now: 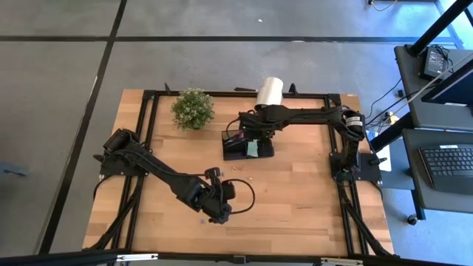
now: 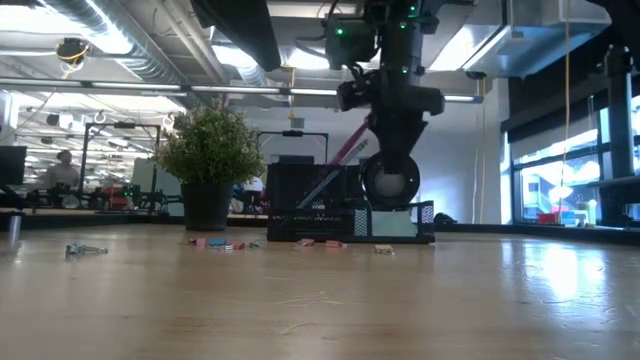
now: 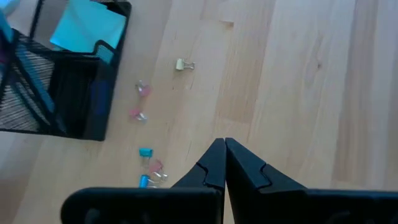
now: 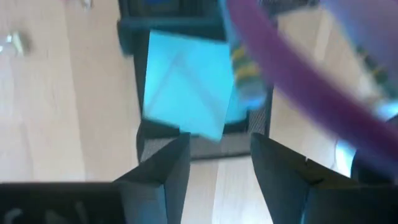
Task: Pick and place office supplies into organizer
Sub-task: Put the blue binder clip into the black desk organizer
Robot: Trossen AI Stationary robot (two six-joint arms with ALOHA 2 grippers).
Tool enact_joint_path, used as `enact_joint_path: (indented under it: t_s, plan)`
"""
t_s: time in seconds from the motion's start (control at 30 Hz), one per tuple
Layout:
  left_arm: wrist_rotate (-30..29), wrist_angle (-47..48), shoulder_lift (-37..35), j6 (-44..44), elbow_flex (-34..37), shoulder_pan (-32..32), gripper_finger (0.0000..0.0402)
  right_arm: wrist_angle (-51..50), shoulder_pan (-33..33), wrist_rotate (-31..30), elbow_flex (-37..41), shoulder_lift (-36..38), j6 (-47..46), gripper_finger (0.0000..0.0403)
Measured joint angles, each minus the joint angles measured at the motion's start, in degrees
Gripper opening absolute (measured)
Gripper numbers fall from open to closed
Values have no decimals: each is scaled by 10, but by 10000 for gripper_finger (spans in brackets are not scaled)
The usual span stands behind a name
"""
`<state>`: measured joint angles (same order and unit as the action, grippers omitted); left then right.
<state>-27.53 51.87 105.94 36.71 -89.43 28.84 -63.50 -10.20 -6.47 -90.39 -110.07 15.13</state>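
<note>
The black organizer (image 1: pixel 238 148) stands mid-table, toward the far side. The light green sticky-note pad (image 4: pixel 186 84) lies in its low compartment. The purple-handled scissors (image 2: pixel 345 150) stick up slantwise out of the taller one. My right gripper (image 4: pixel 217 155) hovers open just above the organizer's low compartment, touching nothing. Small clips (image 3: pixel 140 102) lie loose on the wood on the organizer's near side, and one brass clip (image 3: pixel 185 64) lies apart. My left gripper (image 3: pixel 224 152) is shut over bare wood near the table's near edge, with a tiny purple piece (image 1: pixel 199 219) beside it.
A potted plant (image 1: pixel 193 108) stands left of the organizer and a white roll (image 1: pixel 270 91) behind it at the far edge. A black frame (image 1: pixel 148 125) runs round the tabletop. One more small item (image 2: pixel 85 250) lies far out toward the left in the low view. Open wood lies right of the clips.
</note>
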Motion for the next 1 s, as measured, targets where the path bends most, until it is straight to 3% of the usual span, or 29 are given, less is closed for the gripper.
enact_joint_path:
  t_s: [0.27, 0.63, 0.73, 1.0]
  plan:
    - [-26, 34, -37, 0, 0, 4, 1, -36, 10, 73, -1, 40, -41, 171]
    - [-23, 28, -68, -54, 0, -19, 1, 12, 64, 77, 3, 165, -123, 171]
    - [-15, 29, -68, -71, 0, -27, 1, 69, 82, 77, 52, 212, -138, 171]
    - [5, 28, -69, -107, 0, -43, 1, 306, 121, 76, 287, 367, -212, 171]
